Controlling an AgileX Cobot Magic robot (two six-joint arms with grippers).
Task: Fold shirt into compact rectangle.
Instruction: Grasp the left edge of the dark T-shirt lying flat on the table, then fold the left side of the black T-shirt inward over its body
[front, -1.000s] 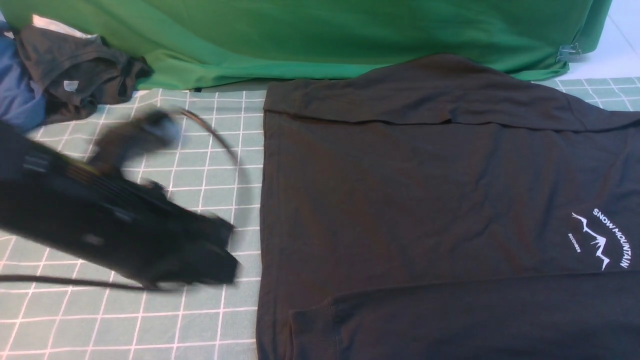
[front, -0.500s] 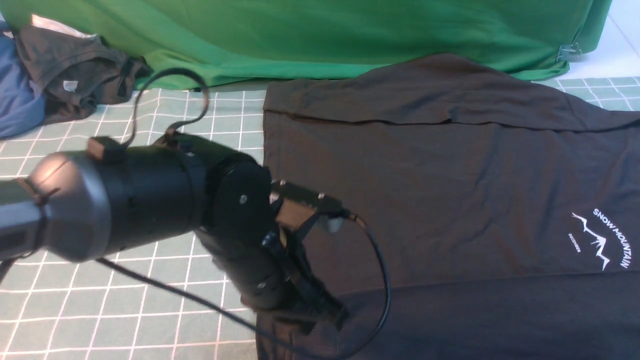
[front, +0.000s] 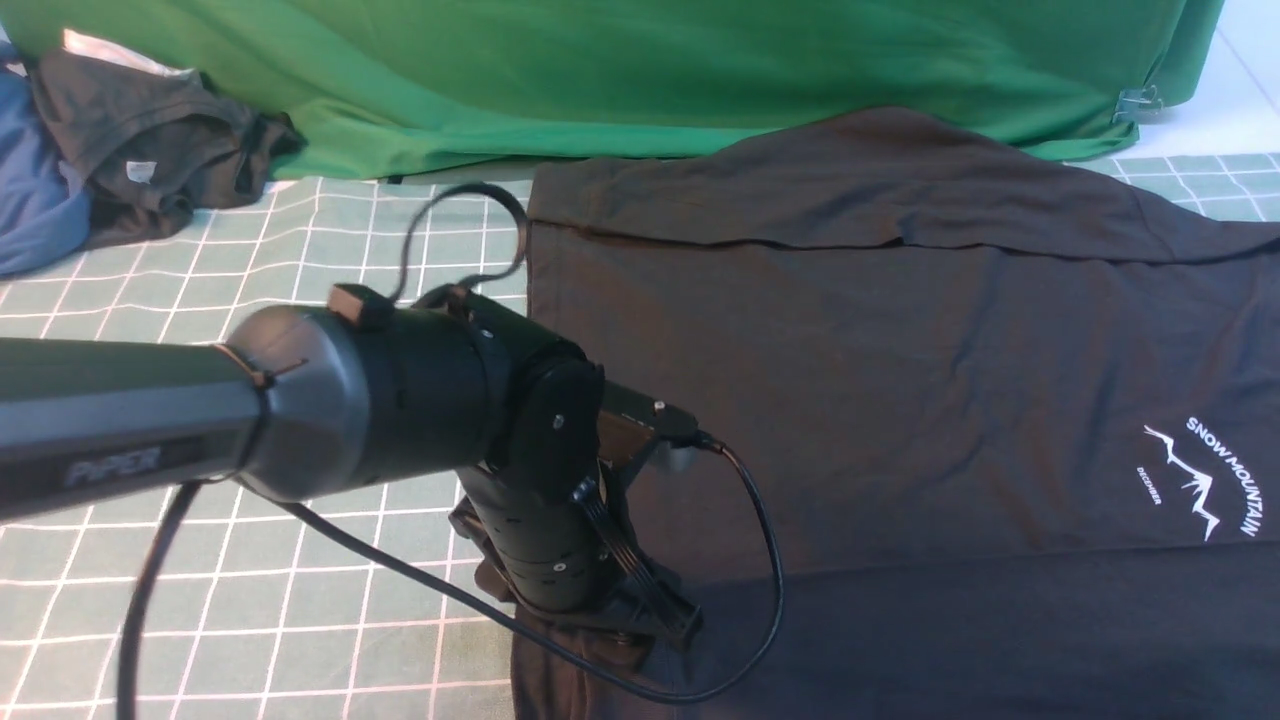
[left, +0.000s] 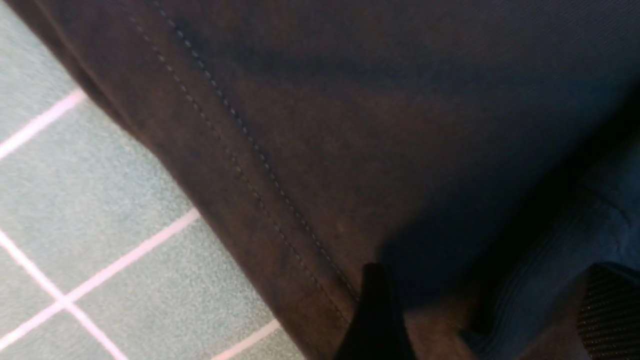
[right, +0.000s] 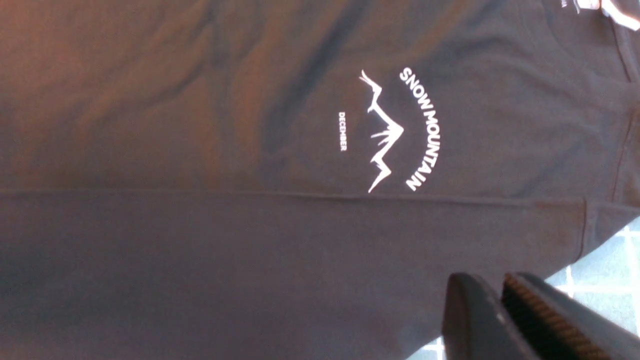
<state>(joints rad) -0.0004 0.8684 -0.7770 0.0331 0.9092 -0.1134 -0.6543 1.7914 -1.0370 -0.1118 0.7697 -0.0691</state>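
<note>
Left of the shirt (front: 900, 400) the gridded bench (front: 330, 240) lies open. The left arm (front: 380, 400) crosses it to the shirt's near-left corner, and crumpled garments (front: 130, 150) sit well left of the shirt.

Swung in from the left, left pincer (left: 487, 320) now over the shirt (front: 900, 400) at its near hem corner, opened wide.

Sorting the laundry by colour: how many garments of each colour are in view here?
Black: 1, the shirt
Dark grey: 1, the crumpled garment
Blue: 1, the blue garment
Total: 3
</note>
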